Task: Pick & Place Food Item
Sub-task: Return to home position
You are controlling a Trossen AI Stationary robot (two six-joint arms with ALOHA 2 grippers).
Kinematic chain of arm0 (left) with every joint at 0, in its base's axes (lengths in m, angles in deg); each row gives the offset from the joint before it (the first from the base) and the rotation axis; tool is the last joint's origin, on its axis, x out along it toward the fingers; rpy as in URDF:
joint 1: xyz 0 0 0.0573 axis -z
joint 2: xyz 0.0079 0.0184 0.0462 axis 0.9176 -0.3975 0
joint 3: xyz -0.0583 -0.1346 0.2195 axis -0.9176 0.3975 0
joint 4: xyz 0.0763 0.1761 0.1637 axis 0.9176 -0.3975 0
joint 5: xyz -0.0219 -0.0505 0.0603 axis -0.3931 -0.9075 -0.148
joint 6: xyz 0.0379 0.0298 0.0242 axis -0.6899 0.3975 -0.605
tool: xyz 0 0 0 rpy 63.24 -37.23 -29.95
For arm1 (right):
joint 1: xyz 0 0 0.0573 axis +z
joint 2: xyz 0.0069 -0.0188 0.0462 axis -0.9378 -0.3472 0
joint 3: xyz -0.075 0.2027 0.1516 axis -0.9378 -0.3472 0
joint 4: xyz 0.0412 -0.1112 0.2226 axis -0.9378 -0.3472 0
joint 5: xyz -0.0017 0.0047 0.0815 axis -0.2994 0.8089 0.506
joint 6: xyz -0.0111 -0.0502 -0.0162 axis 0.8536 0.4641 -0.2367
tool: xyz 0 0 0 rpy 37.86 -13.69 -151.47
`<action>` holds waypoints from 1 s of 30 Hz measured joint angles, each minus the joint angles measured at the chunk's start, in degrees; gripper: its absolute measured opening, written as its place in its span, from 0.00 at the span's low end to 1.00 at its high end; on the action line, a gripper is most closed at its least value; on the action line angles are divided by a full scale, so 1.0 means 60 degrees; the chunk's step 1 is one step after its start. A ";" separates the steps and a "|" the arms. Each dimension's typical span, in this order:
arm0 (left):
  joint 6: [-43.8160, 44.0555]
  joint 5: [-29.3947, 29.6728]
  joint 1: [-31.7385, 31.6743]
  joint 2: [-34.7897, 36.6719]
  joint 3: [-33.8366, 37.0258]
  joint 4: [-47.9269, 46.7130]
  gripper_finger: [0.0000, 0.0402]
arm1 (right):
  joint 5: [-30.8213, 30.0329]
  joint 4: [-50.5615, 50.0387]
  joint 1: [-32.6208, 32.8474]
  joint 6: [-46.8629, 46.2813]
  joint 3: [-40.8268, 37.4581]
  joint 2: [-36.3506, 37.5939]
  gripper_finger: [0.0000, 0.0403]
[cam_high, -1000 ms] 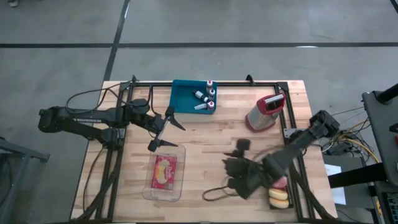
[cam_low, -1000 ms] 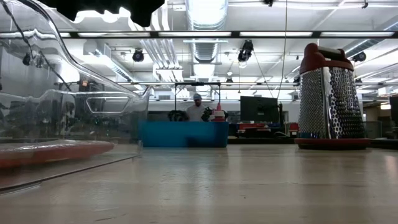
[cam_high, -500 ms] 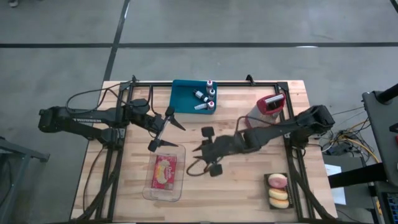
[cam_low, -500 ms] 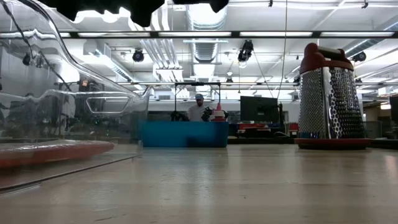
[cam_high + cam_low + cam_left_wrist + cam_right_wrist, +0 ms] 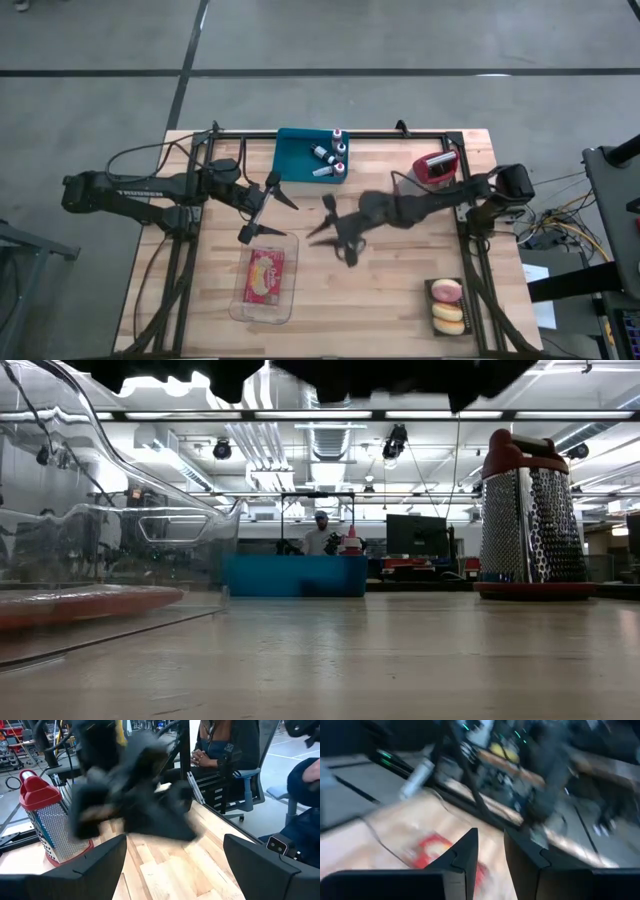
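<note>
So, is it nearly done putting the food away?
Nearly, it seems. Three donuts lie in the black bin on the right arm's side. The right end effector is over the middle of the table, open and empty, away from the bin; the left end effector waits open on its side. I cannot tell whether only parking remains, or whether the red-and-yellow item in the clear container counts.
</note>
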 joint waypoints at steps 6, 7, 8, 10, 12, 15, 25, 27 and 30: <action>0.0000 -0.0001 0.0000 0.0000 0.0000 -0.0002 0.85 | -0.0053 0.0400 -0.1043 -0.0221 -0.0269 0.0114 0.21; 0.0000 0.0001 -0.0004 0.0002 0.0000 0.0001 0.85 | -0.0003 0.0506 -0.1237 -0.0270 -0.0232 0.0169 0.21; 0.0000 0.0000 -0.0003 0.0003 0.0000 0.0001 0.85 | 0.0010 0.0491 -0.1441 -0.0331 -0.0173 0.0244 0.21; 0.0000 0.0001 -0.0002 0.0000 0.0000 -0.0001 0.85 | 0.0000 0.0321 -0.1865 -0.0343 -0.0089 0.0311 0.21; 0.0000 0.0000 -0.0002 0.0000 0.0000 0.0000 0.85 | 0.0020 0.0078 -0.2209 -0.0351 -0.0106 0.0353 0.21; 0.0000 0.0003 -0.0003 0.0000 0.0000 -0.0003 0.85 | 0.0755 0.0095 -0.2596 -0.0202 -0.0144 0.0354 0.21; 0.0000 -0.0001 -0.0004 0.0000 0.0000 -0.0003 0.85 | 0.1768 0.0119 -0.4240 -0.0610 -0.0343 0.0368 0.19; 0.0000 -0.0001 -0.0003 0.0000 0.0000 -0.0003 0.85 | 0.1802 0.0107 -0.4453 -0.0836 -0.0497 0.0428 0.19; 0.0000 -0.0001 0.0000 0.0000 0.0000 -0.0003 0.85 | 0.1794 0.0333 -0.4544 -0.0889 -0.0818 0.0605 0.18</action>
